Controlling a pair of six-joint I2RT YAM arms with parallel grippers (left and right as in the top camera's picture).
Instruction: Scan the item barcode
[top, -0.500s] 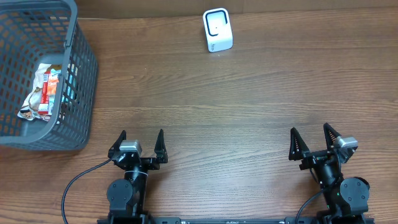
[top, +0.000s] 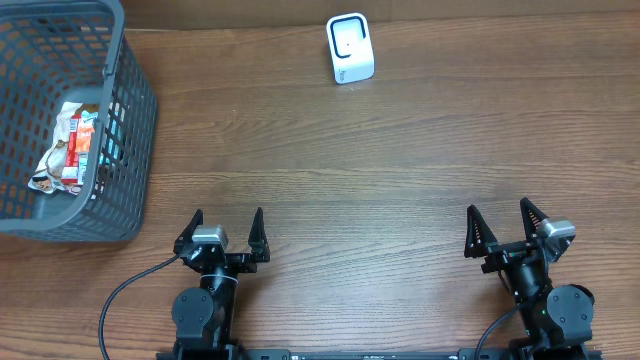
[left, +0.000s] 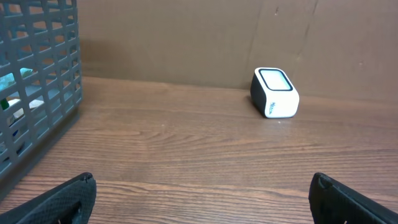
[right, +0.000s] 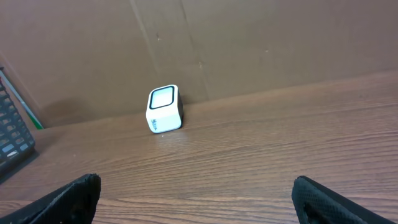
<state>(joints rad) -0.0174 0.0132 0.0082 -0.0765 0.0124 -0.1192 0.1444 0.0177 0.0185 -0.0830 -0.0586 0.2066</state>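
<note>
Overhead: left fingers (top: 256, 230), right fingers (top: 473, 233) splayed empty; boxy white scanner (top: 350, 48), grey lattice basket (top: 136, 130), woodgrain table (top: 350, 170).

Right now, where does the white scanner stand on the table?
In the overhead view the white scanner stands at the far edge of the table, about mid-width, alone, well to the right of the grey basket.

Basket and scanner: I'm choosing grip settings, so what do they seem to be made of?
The basket looks like moulded plastic, dark grey and matte: its walls are an even lattice of thin ribs. The scanner looks like hard white plastic with a smooth shell and a dark-framed window; glass or plastic there, I cannot tell.
</note>
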